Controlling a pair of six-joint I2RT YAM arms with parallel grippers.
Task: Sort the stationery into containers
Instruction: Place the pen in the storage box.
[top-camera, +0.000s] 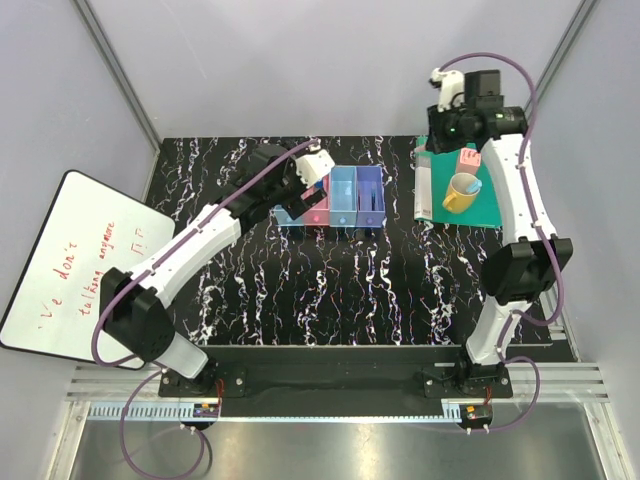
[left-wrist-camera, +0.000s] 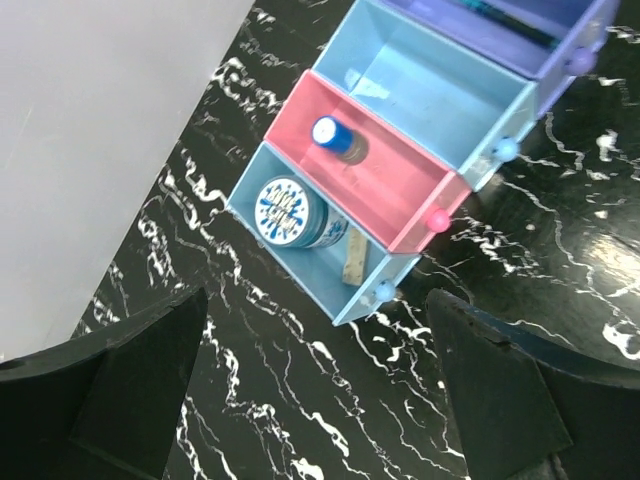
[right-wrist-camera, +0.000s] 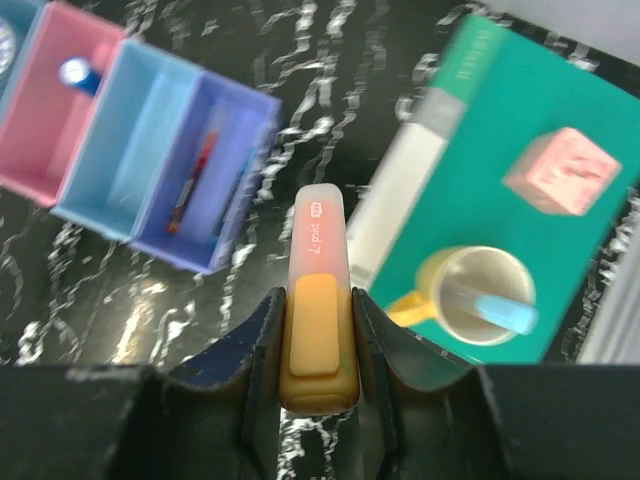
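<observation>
Bins (left-wrist-camera: 430, 92): smooth translucent plastic; tabletop (left-wrist-camera: 300, 400): glossy black, white-veined marble pattern; orange-yellow stick (right-wrist-camera: 318, 300): smooth plastic, frosted cap.

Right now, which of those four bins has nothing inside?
The blue bin, between the pink bin and the purple bin; the others all hold something.

left gripper (left-wrist-camera: 315, 350) spread wide; right gripper (right-wrist-camera: 318, 322) raised, clamping orange-yellow stick (right-wrist-camera: 318, 250).

On the counter (top-camera: 330, 290) four bins (top-camera: 330, 197) stand side by side, a book (top-camera: 487, 207) to their right carrying a mug (top-camera: 461, 192) and, behind it, a cube (top-camera: 467, 158); a whiteboard (top-camera: 70, 260) sits off the counter's left edge.
</observation>
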